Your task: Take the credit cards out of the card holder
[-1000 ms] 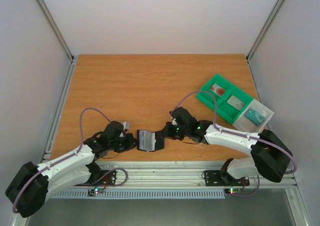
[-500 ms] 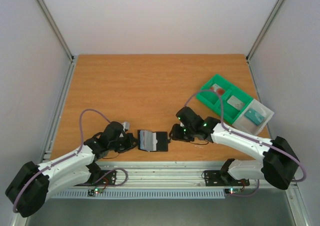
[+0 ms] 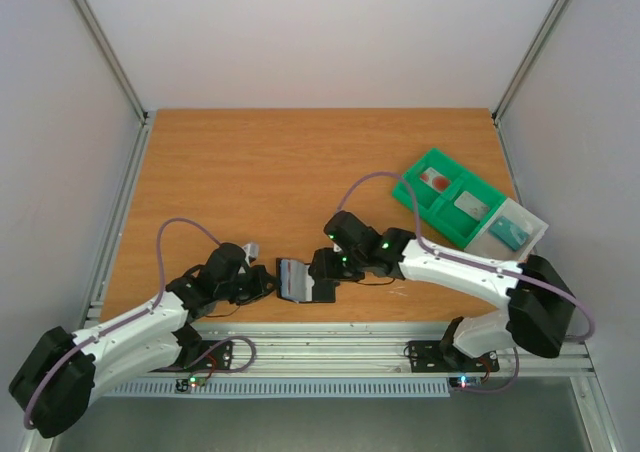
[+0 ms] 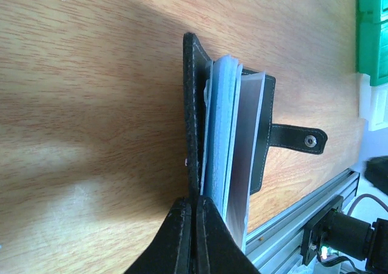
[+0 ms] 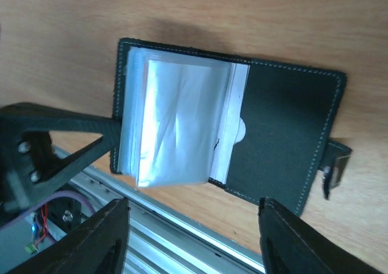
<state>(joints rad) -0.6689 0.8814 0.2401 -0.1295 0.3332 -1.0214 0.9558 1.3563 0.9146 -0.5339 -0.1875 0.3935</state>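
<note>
At 6 o'clock on the bench (image 3: 250,172), near its front edge, the card holder (image 3: 300,284) lies open. Its 9 o'clock cover is pinched by the left hand (image 4: 194,208), apparently as an anchor. The right hand (image 3: 325,265) is held spread at its 2 o'clock, probably to pick the credit cards (image 5: 182,122), which are not yet out of their sleeves.

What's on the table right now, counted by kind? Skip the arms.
Wallet: 1
Green tray: 1
Clear tray: 1
Small things in the trays: 3 (red piece, grey card, teal piece)
Total: 6. Whatever is tucked in the wallet's sleeves can't be counted.
</note>
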